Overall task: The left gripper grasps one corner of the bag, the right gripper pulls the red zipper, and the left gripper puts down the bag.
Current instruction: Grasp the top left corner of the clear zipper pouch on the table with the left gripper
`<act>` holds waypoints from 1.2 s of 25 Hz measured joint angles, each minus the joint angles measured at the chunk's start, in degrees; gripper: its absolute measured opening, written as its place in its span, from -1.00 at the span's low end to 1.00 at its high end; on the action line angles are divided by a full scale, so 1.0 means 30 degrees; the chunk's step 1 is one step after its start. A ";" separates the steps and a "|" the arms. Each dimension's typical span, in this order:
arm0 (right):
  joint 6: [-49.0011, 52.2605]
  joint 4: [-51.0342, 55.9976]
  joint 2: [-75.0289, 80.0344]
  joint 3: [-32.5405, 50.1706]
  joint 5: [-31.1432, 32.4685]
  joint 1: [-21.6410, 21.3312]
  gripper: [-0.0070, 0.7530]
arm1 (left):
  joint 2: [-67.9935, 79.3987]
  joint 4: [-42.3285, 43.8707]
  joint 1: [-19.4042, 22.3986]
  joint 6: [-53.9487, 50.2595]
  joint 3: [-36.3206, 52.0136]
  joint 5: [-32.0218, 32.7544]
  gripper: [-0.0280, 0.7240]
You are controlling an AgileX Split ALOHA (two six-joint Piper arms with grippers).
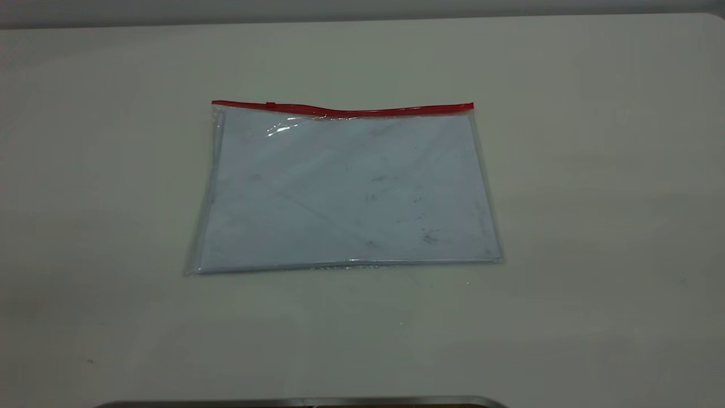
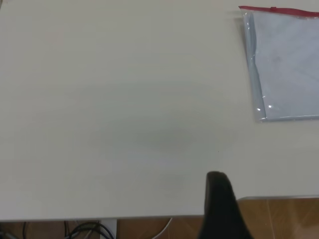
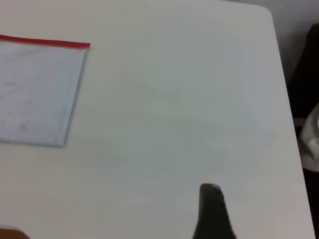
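Observation:
The bag (image 1: 345, 192) lies flat in the middle of the white table (image 1: 595, 198), a clear pouch with a smudged white sheet inside. The red zipper (image 1: 362, 111) runs along its far edge, with the small slider tab (image 1: 271, 105) near the left end. Neither gripper shows in the exterior view. In the left wrist view a black part of the left gripper (image 2: 219, 199) sits over the table's near edge, far from the bag's left end (image 2: 289, 64). In the right wrist view a black part of the right gripper (image 3: 212, 209) is over bare table, far from the bag's right end (image 3: 35, 89).
The table edge (image 2: 149, 218) shows in the left wrist view, with wooden floor and cables (image 2: 84, 230) below it. The table's rounded right corner (image 3: 269, 15) has dark objects beyond it. A grey metal strip (image 1: 306, 401) lies at the near edge.

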 joint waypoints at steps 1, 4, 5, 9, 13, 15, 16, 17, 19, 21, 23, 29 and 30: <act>0.0000 0.0000 0.0000 0.0000 0.0000 0.0000 0.48 | 0.0000 0.0000 0.0000 -0.0026 0.0000 0.0000 0.51; 0.0000 0.0000 0.0000 0.0000 0.0000 0.0000 0.48 | 0.0077 0.0020 0.0000 -0.0693 0.0000 -0.0044 0.51; 0.0000 0.0000 0.0000 0.0000 -0.0016 0.0000 0.48 | 0.0283 0.0056 0.0000 -0.1088 -0.0139 -0.0144 0.51; 0.0000 0.0000 0.0000 0.0000 -0.0107 0.0000 0.48 | 0.3115 -0.0461 0.0000 -0.2284 -0.1297 -0.2433 0.51; 0.0000 0.0000 0.0000 0.0000 -0.0107 0.0000 0.48 | 0.7550 -0.2657 0.0000 -0.1696 -0.2014 -0.6180 0.51; 0.0000 -0.0103 0.0000 0.0000 -0.0107 0.0000 0.48 | 0.9978 -0.3914 0.0000 -0.0800 -0.2282 -0.7850 0.51; 0.0018 -0.0125 0.0000 0.0000 -0.0107 0.0000 0.48 | 1.1308 -0.4542 0.0000 -0.0236 -0.2392 -0.8493 0.51; 0.0018 -0.0125 0.0000 0.0000 -0.0107 0.0000 0.48 | 1.2609 -0.5318 0.0000 0.0440 -0.2475 -0.9145 0.51; 0.0083 -0.0182 0.0000 0.0000 -0.0107 0.0000 0.48 | 1.4836 -0.6998 0.0000 0.1929 -0.2632 -1.0364 0.51; 0.0149 -0.0221 0.0000 0.0000 -0.0107 0.0000 0.48 | 1.7126 -0.8544 0.0000 0.3544 -0.2865 -1.1532 0.51; 0.0149 -0.0218 0.0000 0.0000 -0.0107 0.0000 0.48 | 1.9174 -1.0096 0.0000 0.5186 -0.3341 -1.2008 0.51; 0.0235 -0.0218 0.0000 0.0000 -0.0107 0.0000 0.48 | 2.5502 -1.3898 0.0000 0.9327 -0.5456 -1.2492 0.51; 0.0255 -0.0218 0.0000 0.0000 -0.0107 0.0000 0.48 | 2.6359 -1.4400 0.0000 0.9987 -0.5865 -1.2615 0.51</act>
